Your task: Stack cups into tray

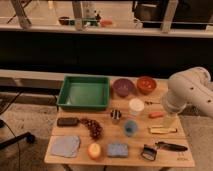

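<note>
The green tray [84, 93] stands empty at the table's back left. The short steel cup [115, 116] is upright just in front of the tray's right corner. The light-blue cup [131, 127] stands a little nearer and to the right of it. My white arm [189, 92] bends in over the table's right edge. Its gripper [169, 119] hangs high over the right side, well right of both cups. The gripper holds nothing and looks open.
A purple bowl [122, 86] and an orange-red bowl [146, 84] sit right of the tray, with a white cup [136, 105] in front. A carrot [156, 114], grapes [92, 128], blue cloth [65, 145], sponge [118, 149] and brush [165, 147] lie scattered.
</note>
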You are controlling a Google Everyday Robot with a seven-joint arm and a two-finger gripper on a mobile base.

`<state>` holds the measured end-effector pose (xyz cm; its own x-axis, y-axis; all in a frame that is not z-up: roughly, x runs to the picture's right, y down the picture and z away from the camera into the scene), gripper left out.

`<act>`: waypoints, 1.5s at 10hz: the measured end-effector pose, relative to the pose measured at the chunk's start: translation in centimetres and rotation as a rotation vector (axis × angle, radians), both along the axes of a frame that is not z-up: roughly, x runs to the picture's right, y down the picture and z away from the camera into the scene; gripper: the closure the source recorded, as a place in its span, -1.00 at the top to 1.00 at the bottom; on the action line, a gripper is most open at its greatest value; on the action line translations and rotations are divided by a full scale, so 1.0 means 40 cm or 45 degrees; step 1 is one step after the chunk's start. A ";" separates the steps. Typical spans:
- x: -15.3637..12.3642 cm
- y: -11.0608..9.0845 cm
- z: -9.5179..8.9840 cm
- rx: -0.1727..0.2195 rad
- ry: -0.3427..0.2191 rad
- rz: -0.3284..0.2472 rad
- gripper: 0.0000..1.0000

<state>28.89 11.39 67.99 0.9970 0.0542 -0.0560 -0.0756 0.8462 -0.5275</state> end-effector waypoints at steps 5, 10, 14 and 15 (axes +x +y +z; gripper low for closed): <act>-0.061 0.009 -0.003 0.006 -0.091 0.003 0.60; -0.216 0.004 0.003 0.020 -0.271 -0.088 0.60; -0.250 -0.002 0.014 0.032 -0.309 -0.113 0.60; -0.256 -0.003 0.016 0.031 -0.313 -0.117 0.60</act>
